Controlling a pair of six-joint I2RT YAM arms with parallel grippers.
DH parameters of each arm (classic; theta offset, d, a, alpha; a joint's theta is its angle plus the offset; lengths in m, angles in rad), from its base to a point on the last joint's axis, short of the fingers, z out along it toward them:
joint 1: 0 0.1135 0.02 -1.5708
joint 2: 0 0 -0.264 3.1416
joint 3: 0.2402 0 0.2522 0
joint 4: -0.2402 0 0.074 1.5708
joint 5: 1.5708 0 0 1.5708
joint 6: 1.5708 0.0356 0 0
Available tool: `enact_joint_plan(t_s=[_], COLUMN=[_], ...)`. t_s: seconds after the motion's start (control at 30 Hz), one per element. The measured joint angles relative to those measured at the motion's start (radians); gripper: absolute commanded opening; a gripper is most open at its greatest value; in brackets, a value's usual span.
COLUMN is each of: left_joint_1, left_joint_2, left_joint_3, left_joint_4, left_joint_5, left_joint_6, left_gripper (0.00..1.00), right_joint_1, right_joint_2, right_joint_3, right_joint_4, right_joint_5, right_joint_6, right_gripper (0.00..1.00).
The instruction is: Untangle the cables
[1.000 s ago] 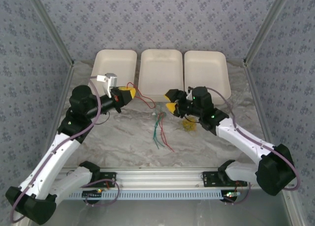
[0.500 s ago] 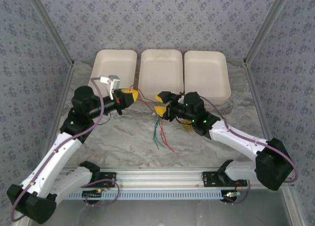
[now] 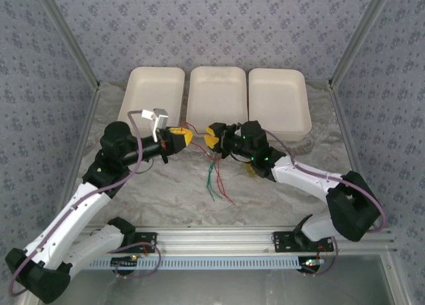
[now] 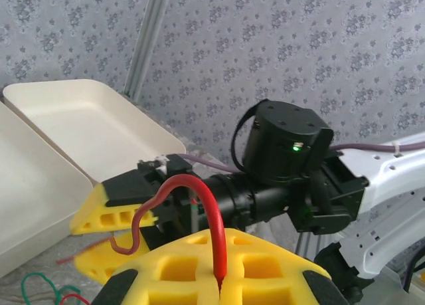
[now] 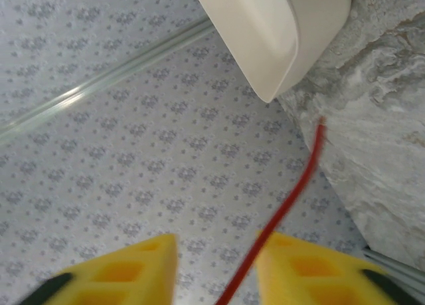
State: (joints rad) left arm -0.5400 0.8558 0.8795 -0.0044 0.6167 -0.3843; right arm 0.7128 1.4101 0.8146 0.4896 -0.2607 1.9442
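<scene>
My left gripper (image 3: 181, 137) is shut on the red cable (image 3: 196, 135), held above the table. In the left wrist view the red cable (image 4: 202, 197) arcs up out of the closed yellow pads of the left gripper (image 4: 219, 282) and runs left between the fingers of the right gripper (image 4: 109, 233). My right gripper (image 3: 212, 136) faces the left one, open, a short gap away. In the right wrist view the red cable (image 5: 287, 202) passes just inside the right finger (image 5: 312, 272) of the right gripper (image 5: 216, 282). Green and red cables (image 3: 216, 179) lie tangled on the table below. A yellow cable (image 3: 255, 169) peeks from under the right arm.
Three white trays (image 3: 153, 86) (image 3: 216, 86) (image 3: 279, 92) stand side by side at the back. A metal rail (image 3: 212, 242) runs along the near edge. Patterned walls close in left, right and behind. A tray corner (image 5: 279, 32) shows in the right wrist view.
The right gripper has swung left to the left gripper, taking the red cable between its open fingers. The left gripper has edged right, still holding the red cable.
</scene>
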Motion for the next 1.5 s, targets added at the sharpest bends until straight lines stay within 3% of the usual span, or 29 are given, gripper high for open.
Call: enact_joint_plan(t_s=[0.07, 0.27, 0.5, 0.7, 1.0, 1.43, 1.47, 1.5], left_joint_1=[-0.004, -0.007, -0.068, -0.171, -0.235, -0.347, -0.349, -0.349], left_joint_2=[-0.009, -0.026, 0.058, 0.238, 0.414, 0.597, 0.594, 0.585], left_joint_3=[-0.011, -0.029, -0.032, 0.038, 0.14, 0.256, 0.251, 0.24], left_joint_4=[-0.005, -0.072, -0.156, -0.142, -0.158, -0.075, -0.064, -0.051], left_joint_5=[0.0, -0.013, -0.073, -0.17, -0.258, -0.341, -0.348, -0.355], left_joint_6=[0.002, 0.019, 0.062, 0.119, 0.16, 0.158, 0.155, 0.149], left_gripper=[0.0, 0.0, 0.0, 0.0, 0.0, 0.0, 0.0, 0.0], right_joint_1=[-0.014, -0.122, -0.251, -0.249, -0.224, -0.204, -0.207, -0.213], right_joint_2=[0.011, -0.026, -0.146, -0.082, 0.127, 0.165, 0.168, 0.17], right_joint_3=[0.009, 0.068, 0.415, 0.72, 1.077, 1.219, 1.226, 1.236], right_joint_4=[0.001, -0.094, -0.422, -0.701, -1.02, -1.195, -1.201, -1.211], right_joint_5=[-0.001, -0.01, -0.018, -0.101, -0.137, -0.137, -0.137, -0.137], right_joint_6=[0.0, -0.116, -0.471, -0.72, -1.012, -1.21, -1.214, -1.221], right_gripper=[0.01, 0.0, 0.0, 0.0, 0.0, 0.0, 0.01, 0.14])
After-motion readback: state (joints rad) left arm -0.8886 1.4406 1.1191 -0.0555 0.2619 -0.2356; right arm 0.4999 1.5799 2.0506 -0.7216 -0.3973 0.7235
